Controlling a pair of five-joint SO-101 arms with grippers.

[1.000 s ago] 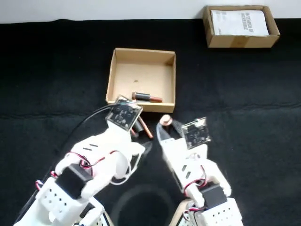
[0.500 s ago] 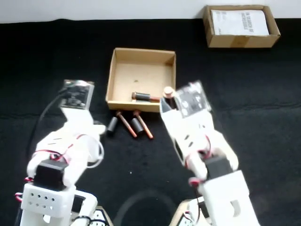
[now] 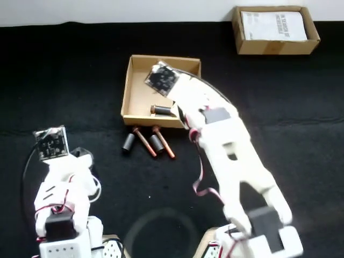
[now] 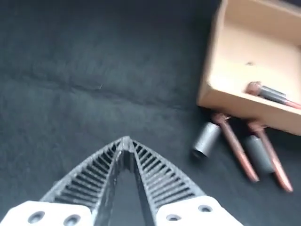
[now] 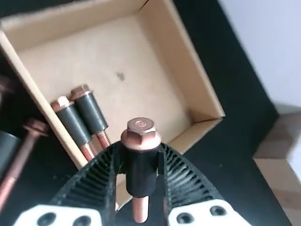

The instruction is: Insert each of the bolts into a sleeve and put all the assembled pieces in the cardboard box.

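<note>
Over the shallow, open brown cardboard box (image 3: 137, 91) at the upper middle of the high view, the white right arm (image 3: 231, 150) extends up from the lower right of the frame. Its right hand (image 5: 139, 153) is clamped on an assembled piece (image 5: 139, 162): a copper-coloured hex-head bolt standing upright in a black cylindrical sleeve, held above the box. Two more assembled pieces (image 5: 70, 125) lie side by side on the box floor against its near wall, and one of them (image 3: 161, 110) shows in the high view just beside the arm. Just below the box in that frame, four parts lie on the black cloth worktop (image 3: 64, 80). From left to right they are a loose dark sleeve (image 3: 128, 142), a loose copper bolt (image 3: 144, 141), a second sleeve (image 3: 157, 143) and a second bolt (image 3: 164, 144), with the second sleeve between the two bolts. At the lower left of the frame the left arm (image 3: 62, 193) stands well apart from these parts. Its left hand (image 4: 125, 143) has its ribbed fingers together, gripping nothing, over bare cloth. A smaller cardboard box (image 3: 274, 48) holding a printed white sheet (image 3: 274, 24) sits at the upper right.
</note>
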